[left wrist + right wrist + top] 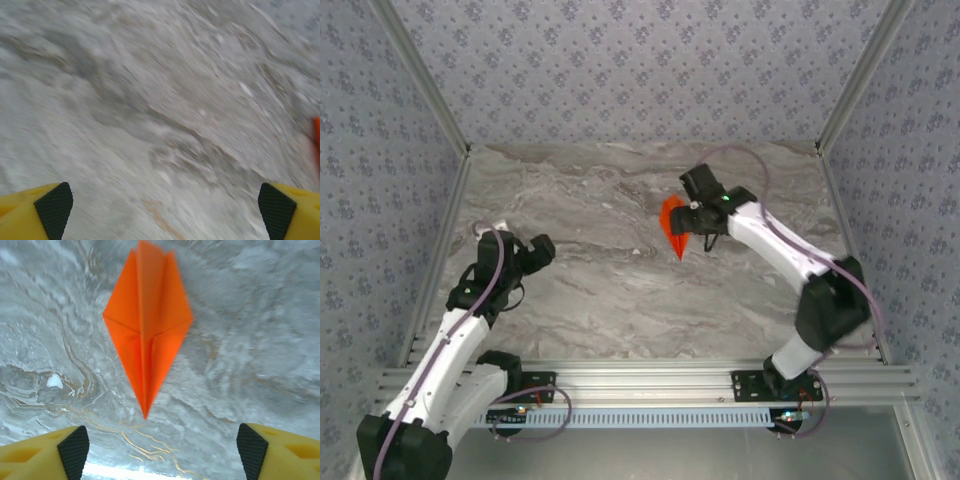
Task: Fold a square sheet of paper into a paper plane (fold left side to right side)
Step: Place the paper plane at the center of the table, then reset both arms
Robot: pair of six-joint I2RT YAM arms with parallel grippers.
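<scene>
The square sheet of paper lies on the marble table folded into a narrow orange-red kite, the paper plane (147,325), with a centre crease and its sharp tip toward my right wrist camera. From above the paper plane (671,228) sits right of the table's middle. My right gripper (160,450) hovers just short of the tip, open, nothing between its fingers; in the top view the right gripper (694,222) is at the plane's right edge. My left gripper (165,205) is open over bare marble, and the left gripper (534,250) stays far left. A sliver of the paper (316,137) shows at the left wrist view's right edge.
The grey marble tabletop (620,290) is bounded by patterned walls at the left, back and right. An aluminium rail (650,380) carrying both arm bases runs along the near edge.
</scene>
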